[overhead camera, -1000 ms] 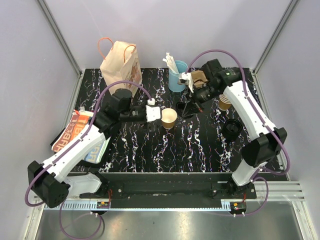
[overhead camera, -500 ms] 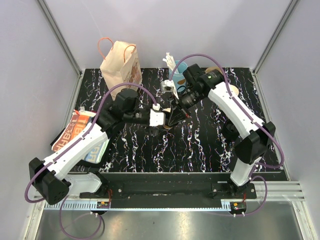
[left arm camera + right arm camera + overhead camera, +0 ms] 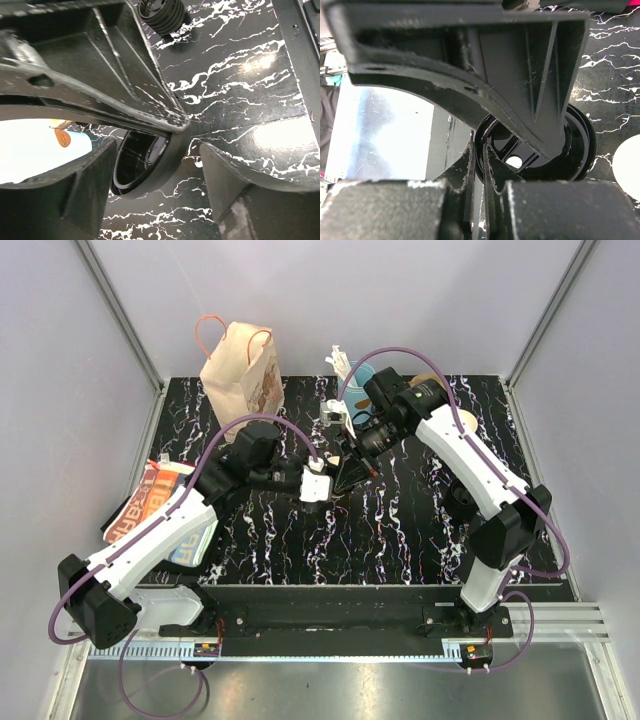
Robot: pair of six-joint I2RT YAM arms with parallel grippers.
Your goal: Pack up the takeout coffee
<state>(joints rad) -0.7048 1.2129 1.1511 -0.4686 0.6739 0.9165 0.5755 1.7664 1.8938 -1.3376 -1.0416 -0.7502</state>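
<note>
The round black lid hangs tilted on edge, rim pinched in the right tool.

Kraft cup: partly seen, right of the paper bag, under the left end effector and right end effector.
Black lid: largely covered by the right end effector's fingers.

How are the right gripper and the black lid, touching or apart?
Touching. The right wrist view shows the right gripper pinching the rim of the black lid.
</note>
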